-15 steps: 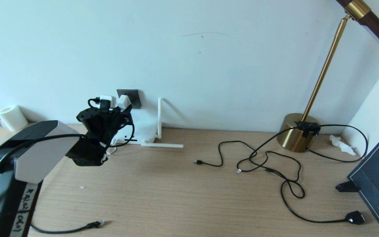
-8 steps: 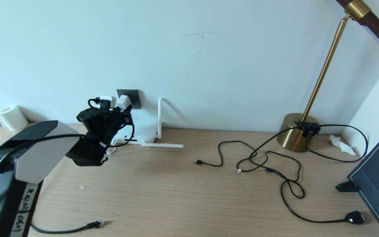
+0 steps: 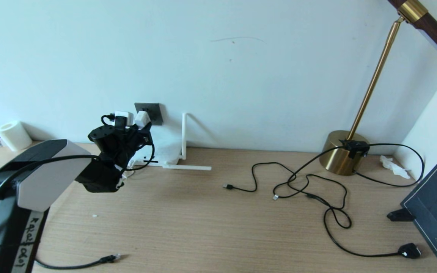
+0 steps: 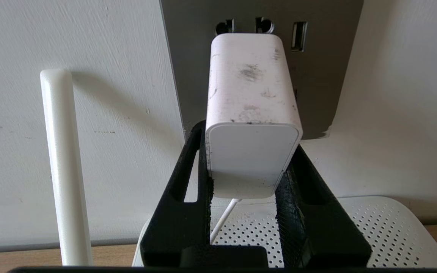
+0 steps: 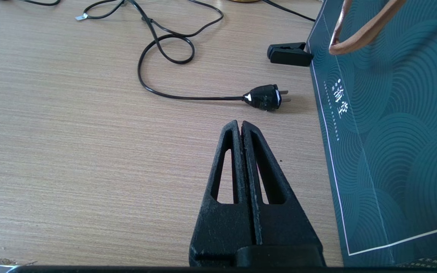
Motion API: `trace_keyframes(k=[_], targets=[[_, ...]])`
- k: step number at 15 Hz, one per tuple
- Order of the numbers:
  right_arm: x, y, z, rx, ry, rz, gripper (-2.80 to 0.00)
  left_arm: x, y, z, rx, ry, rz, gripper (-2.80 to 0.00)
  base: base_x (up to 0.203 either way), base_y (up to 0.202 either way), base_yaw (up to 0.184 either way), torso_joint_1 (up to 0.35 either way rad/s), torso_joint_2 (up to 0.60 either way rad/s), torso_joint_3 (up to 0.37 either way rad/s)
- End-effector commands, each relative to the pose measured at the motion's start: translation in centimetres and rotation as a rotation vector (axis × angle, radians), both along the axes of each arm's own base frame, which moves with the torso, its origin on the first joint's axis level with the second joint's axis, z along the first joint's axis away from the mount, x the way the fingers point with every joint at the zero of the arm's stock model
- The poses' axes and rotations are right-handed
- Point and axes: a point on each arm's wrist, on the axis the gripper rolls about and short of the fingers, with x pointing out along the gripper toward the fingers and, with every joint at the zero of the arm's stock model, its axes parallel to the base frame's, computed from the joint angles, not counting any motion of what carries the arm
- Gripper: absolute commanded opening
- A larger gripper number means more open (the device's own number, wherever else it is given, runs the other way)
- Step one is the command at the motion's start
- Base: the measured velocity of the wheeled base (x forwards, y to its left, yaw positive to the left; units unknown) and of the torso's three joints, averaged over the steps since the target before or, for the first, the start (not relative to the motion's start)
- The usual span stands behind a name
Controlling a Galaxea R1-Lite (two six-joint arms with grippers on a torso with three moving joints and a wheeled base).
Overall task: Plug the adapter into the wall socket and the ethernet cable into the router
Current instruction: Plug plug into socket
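Small white rounded adapter (image 4: 250, 113) pinched between black fingers (image 4: 180, 212) of left gripper (image 4: 247, 189), held up at dark grey square wall socket (image 4: 324, 76), front end at plate face; seating of prongs not visible. Thin white cord (image 4: 222, 220) hangs below adapter. Flat white perforated router (image 4: 385, 235) directly below socket, one white stick antenna (image 4: 65, 170) upright beside it. Black ethernet cable (image 3: 89, 262) with clear-tipped connector lies on wooden desk (image 3: 211, 227), near edge, well apart from router. Right gripper (image 5: 241, 127) jaws pressed together, empty, low over desk near black two-pin plug (image 5: 266, 98) and dark teal paper bag (image 5: 400, 132).
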Motion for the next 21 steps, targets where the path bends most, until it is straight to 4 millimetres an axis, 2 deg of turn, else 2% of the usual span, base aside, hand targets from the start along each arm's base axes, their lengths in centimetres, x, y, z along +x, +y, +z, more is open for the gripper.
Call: trace_keyframes(k=[1,21], targets=[[0.0,0.0,0.0,0.0,0.001,0.0,-2.8,-0.1,0.0,-0.1,0.001,-0.001,-0.001,-2.8,0.0,0.0,0.0,0.0,0.0,0.0],[0.0,0.0,0.0,0.0,0.001,0.0,-2.8,0.3,-0.6,1.4,0.001,-0.053,-0.018,-2.8,0.0,0.0,0.0,0.0,0.0,0.0]])
